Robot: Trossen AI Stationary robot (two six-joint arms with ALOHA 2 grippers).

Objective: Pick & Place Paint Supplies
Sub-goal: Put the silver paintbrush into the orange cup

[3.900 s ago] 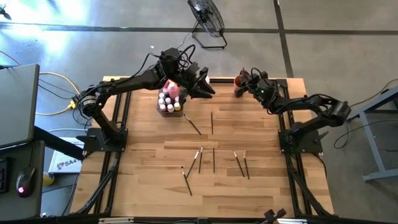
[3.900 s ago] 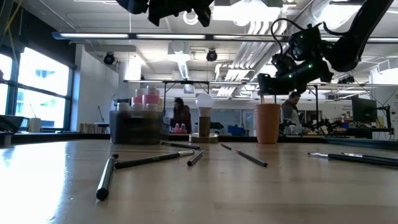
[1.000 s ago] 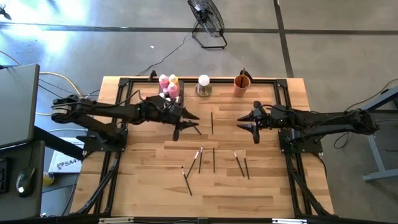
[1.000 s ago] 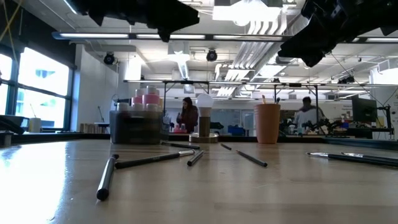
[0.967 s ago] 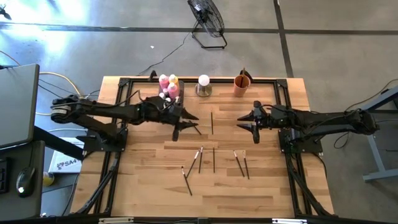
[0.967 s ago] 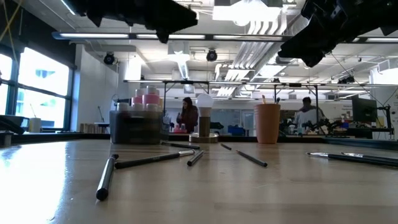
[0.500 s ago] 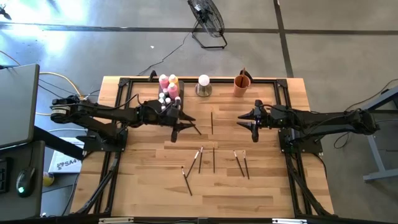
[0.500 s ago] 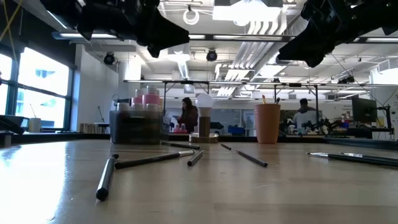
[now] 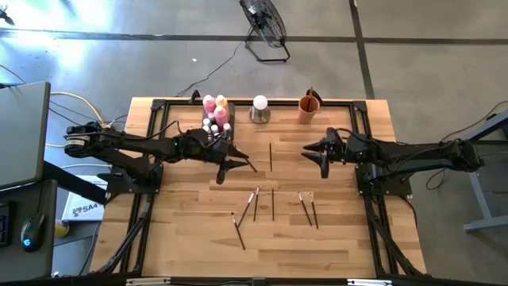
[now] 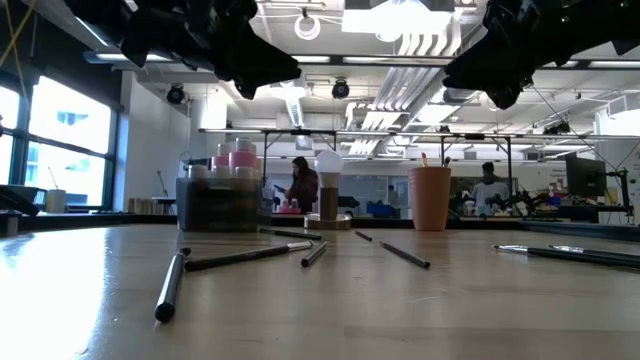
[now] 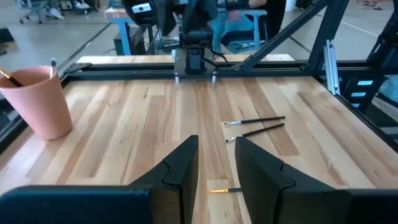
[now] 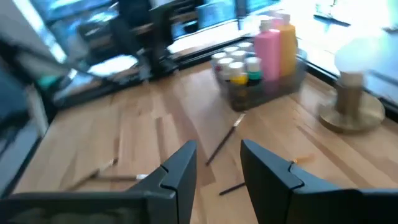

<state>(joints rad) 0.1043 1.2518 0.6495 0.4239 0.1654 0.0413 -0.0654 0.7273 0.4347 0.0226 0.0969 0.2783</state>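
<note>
1. Left end effector (image 9: 225,169) is hovering above the wooden counter (image 9: 190,230), just in front of the grey tray (image 9: 215,137); its two dark, blocky fingers (image 11: 180,171) are standing a little apart, with nothing between them.
2. Right end effector (image 9: 319,159) is hanging over the counter's right half, in front of the orange cup (image 9: 309,108); its fingers (image 12: 182,168) are parted by a narrow gap and gripping nothing.
3. Paint bottles (image 9: 214,119) are sitting upright in the tray at the counter's far edge: two tall pink bottles (image 12: 268,45) and one yellow bottle (image 12: 286,40) behind a cluster of tiny capped ones, too small to count surely.
4. Paintbrushes, thin and dark-handled, are lying loose on the pale plank surface; about eight are showing in the high view. One (image 9: 270,156) is lying alone mid-counter, one (image 9: 247,161) is partly under the left end effector, and the rest are scattering nearer the front, including a close pair (image 9: 309,210) on the right.
5. Two brushes are sticking up out of the smooth, tapered cup.
6. A white ball on a round metal base (image 9: 259,109) is standing between tray and cup.
</note>
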